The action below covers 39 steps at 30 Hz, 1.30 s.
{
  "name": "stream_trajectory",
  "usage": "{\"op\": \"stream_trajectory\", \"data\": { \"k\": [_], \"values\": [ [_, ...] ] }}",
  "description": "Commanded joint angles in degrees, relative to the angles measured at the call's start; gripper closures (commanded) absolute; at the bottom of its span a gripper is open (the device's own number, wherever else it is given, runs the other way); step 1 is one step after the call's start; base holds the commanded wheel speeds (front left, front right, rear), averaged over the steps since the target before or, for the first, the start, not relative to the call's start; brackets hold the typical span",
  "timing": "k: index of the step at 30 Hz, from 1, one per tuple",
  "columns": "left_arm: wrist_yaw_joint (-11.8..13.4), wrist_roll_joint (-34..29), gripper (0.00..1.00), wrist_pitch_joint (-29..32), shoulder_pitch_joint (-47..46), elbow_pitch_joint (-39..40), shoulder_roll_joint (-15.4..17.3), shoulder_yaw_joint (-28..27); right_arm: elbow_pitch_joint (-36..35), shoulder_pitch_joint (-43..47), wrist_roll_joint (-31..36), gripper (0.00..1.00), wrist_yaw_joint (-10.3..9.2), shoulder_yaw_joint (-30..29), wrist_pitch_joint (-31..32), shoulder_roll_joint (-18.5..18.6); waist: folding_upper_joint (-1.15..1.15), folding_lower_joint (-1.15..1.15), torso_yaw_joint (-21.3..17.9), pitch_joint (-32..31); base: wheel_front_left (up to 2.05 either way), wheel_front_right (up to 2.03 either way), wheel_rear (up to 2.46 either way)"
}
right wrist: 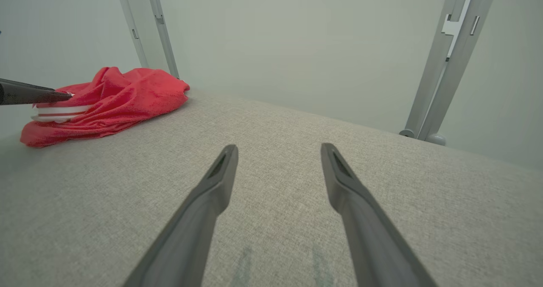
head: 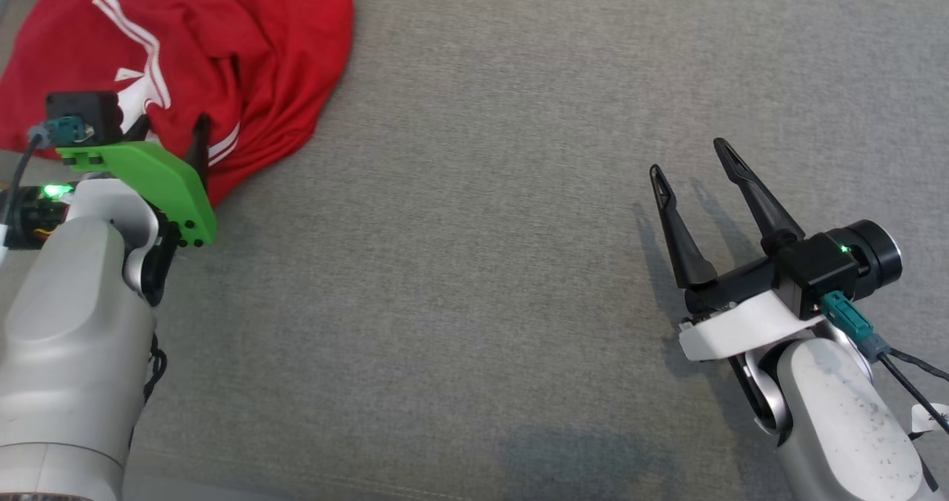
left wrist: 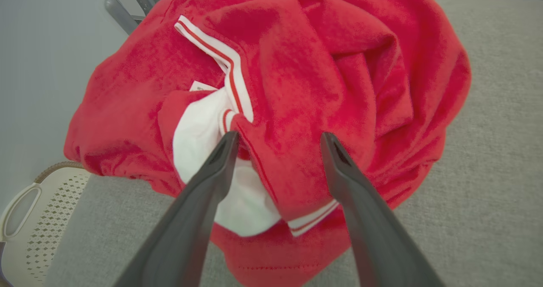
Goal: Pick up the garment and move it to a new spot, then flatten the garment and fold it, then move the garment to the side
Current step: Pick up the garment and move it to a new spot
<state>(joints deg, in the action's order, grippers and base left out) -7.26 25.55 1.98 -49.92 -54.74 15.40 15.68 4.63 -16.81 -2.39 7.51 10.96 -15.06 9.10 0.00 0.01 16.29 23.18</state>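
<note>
left gripper spread wide over the crumpled red jersey: best to straddle a thick fold before closing.

You have a red garment with white stripe trim and a white panel, lying crumpled in a rounded heap. It rests on the grey fabric surface at the far left, folds bunched over each other.

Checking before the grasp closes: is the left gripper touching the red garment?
Cannot tell. In the left wrist view the open left gripper sits either side of a fold of the red garment, but neither a gap nor contact shows plainly.
</note>
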Motion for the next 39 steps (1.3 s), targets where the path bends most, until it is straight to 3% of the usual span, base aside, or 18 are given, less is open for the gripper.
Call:
{"op": "stream_trajectory", "data": {
  "k": [1, 2, 8, 13, 17, 22, 30, 39],
  "values": [
    [0.44, 0.35, 0.65, -0.88, -1.32, -0.88, 0.80, -0.38, 0.12, -0.67, 0.05, 0.00, -0.04, -0.01, -0.19, -0.40, 0.00, -0.01, -6.31, 4.65, 0.00, 0.00, 0.00],
    [1.00, 0.42, 1.00, -1.97, -1.72, -1.47, 1.15, -0.77, 0.18, -0.58, -0.02, 0.00, -0.04, -0.11, -0.19, -0.71, 0.00, -0.01, -6.68, 4.25, 0.00, 0.00, 0.00],
    [1.41, 1.70, 1.00, -5.54, 0.27, -2.89, 0.86, -1.60, 0.96, 2.48, -0.52, 0.00, -0.04, -0.96, -0.18, -2.17, 0.00, -0.01, -7.71, -0.25, 0.00, 0.00, 0.00],
    [0.37, 3.15, 1.00, -6.51, 0.81, 2.08, 1.05, -1.54, 1.29, 4.86, -1.20, 0.00, -0.04, -1.81, -0.19, -3.17, 0.00, -0.01, -8.31, -4.35, 0.00, 0.00, 0.00],
    [-0.11, 5.92, 1.00, -3.58, -0.22, 11.63, 2.32, -1.43, 1.10, 5.71, -1.68, 0.00, -0.04, -1.79, -0.18, -4.11, 0.00, -0.01, -10.00, -7.00, 0.00, 0.00, 0.00],
    [-0.23, 9.61, 1.00, 5.09, -0.63, 28.81, 5.52, -1.49, 0.70, 6.31, -2.40, 0.00, -0.04, -2.09, -0.18, -5.31, 0.00, -0.01, -13.73, -8.87, 0.00, 0.00, 0.00],
    [4.72, 12.62, 1.00, 19.60, 1.48, 51.41, 10.31, -2.70, 0.50, 8.30, -3.35, 0.00, -0.04, -3.69, -0.18, -6.16, 0.00, -0.01, -19.01, -9.10, 0.00, 0.00, 0.00],
    [8.36, 13.85, 1.00, 22.21, 7.99, 59.09, 10.71, -3.46, 0.01, 8.72, -3.29, 0.00, -0.04, -4.52, -0.18, -6.19, 0.00, -0.01, -20.08, -9.40, 0.00, 0.00, 0.00]
  ]
}}
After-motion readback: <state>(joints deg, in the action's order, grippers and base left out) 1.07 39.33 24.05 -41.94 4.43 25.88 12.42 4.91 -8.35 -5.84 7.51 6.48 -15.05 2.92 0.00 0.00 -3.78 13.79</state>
